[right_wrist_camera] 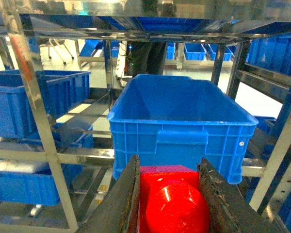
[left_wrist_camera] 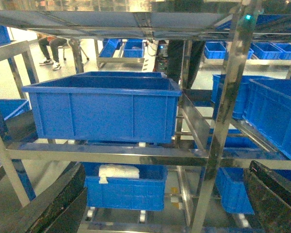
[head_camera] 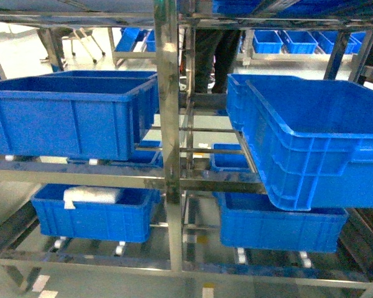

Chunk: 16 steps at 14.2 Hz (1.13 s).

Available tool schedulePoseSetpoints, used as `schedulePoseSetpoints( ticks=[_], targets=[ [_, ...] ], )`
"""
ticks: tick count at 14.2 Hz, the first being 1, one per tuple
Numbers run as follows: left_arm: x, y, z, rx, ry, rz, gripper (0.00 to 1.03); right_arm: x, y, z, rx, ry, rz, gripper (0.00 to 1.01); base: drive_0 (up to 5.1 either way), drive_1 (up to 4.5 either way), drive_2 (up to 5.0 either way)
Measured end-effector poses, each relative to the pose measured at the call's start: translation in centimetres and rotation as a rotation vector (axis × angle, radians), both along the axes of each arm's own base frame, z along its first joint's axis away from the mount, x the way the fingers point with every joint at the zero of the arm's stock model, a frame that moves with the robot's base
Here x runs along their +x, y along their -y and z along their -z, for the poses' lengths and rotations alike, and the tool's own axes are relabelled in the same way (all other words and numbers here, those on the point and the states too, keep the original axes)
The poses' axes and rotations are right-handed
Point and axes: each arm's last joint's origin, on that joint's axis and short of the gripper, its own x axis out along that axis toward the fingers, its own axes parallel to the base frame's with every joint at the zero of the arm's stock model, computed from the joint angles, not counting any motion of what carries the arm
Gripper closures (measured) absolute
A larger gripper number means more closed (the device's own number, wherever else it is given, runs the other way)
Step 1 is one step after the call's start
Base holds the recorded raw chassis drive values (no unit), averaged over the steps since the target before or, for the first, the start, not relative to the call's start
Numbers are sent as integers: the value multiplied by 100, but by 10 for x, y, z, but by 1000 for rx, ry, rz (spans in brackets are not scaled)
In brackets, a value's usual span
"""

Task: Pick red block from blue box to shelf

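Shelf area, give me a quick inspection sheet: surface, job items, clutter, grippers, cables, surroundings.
Surface: the steel shelf fills the head view, with bright blue crates on two tiers.
Job's things: the red block sits between the right gripper's jaws; the turquoise box is not in view.
Clutter: a white bundle lies in the lower left crate; the upper right crate sits tilted and overhangs its rail.
Grippers: the right gripper is closed on the block, facing that crate; the left gripper has its jaws spread with nothing between them.
Cables: nothing seen.
Surroundings: more blue crates behind, and a standing person's legs.
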Motion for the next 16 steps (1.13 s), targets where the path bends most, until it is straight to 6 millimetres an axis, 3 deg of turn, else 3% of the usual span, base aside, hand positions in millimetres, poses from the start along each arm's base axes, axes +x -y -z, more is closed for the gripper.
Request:
schedulePoseSetpoints(
  ticks=[5, 9, 16],
  targets=[
    [0, 0, -1, 0, 6, 3, 5, 0, 0, 0, 0, 0, 0, 75, 6, 390, -378],
    [0, 0, 0, 0, 2, 2, 5, 0, 0, 0, 0, -3, 0, 75, 379, 95, -439],
    [0, 0, 0, 0, 3, 4, 5, 0, 0, 0, 0, -2, 3, 75, 12, 12, 12]
  ],
)
